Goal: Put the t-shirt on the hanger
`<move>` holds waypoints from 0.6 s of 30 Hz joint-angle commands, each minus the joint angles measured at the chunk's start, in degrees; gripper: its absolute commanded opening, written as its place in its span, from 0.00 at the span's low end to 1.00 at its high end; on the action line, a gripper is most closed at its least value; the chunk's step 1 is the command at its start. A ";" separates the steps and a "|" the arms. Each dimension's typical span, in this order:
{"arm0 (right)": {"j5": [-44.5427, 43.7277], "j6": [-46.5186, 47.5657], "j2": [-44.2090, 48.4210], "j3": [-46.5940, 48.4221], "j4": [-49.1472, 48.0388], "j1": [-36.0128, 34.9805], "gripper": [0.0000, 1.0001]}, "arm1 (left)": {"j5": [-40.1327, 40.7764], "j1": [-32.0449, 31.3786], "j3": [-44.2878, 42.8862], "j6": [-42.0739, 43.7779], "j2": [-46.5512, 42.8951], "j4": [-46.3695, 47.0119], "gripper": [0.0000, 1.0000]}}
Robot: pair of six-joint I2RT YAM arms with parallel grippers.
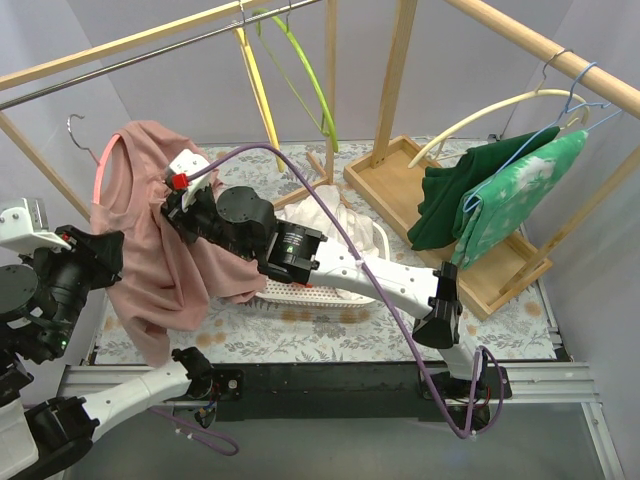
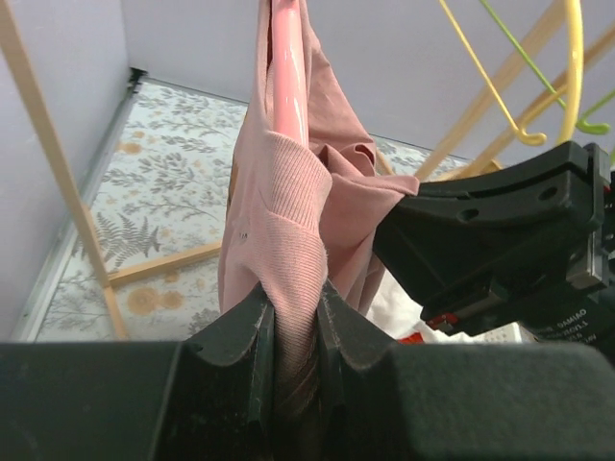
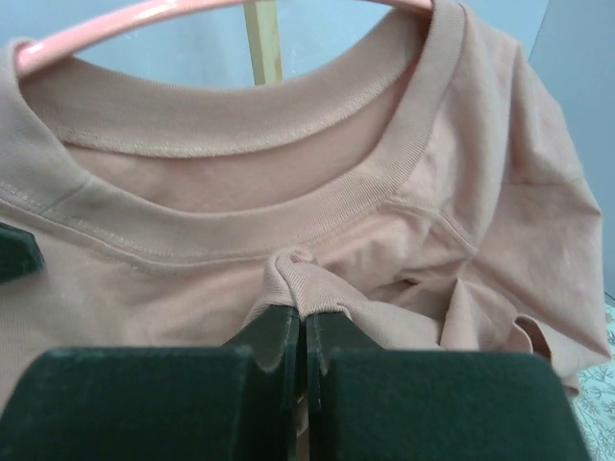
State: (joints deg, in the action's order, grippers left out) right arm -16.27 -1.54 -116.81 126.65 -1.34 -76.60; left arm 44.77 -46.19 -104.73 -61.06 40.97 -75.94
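Observation:
A pink t-shirt hangs draped over the pink hanger at the left, its metal hook pointing up. My left gripper is shut on the shirt's ribbed collar, with the pink hanger arm above it. My right gripper is shut on a pinch of the shirt's fabric just below the neckline; the hanger runs through the neck opening. In the top view the right gripper sits against the shirt's chest.
A metal rod crosses the top left, with yellow and green hangers on it. A white basket of clothes sits mid-table. Green garments hang at the right over a wooden tray.

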 commanded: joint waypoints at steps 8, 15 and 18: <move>2.74 -0.92 0.09 6.42 -9.11 1.19 0.01 | 12.09 0.23 -3.38 3.93 1.65 6.07 0.00; 3.44 -0.83 1.24 6.33 -11.31 0.84 0.01 | 13.15 0.14 -4.43 5.95 1.92 7.30 0.00; 2.65 -0.83 1.68 4.75 -11.93 0.75 0.01 | 13.15 0.23 -4.17 5.42 2.18 6.51 0.00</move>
State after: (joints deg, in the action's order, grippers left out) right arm -13.32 -2.76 -119.42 130.08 -7.16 -75.42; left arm 55.86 -46.19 -108.12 -56.55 42.37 -72.38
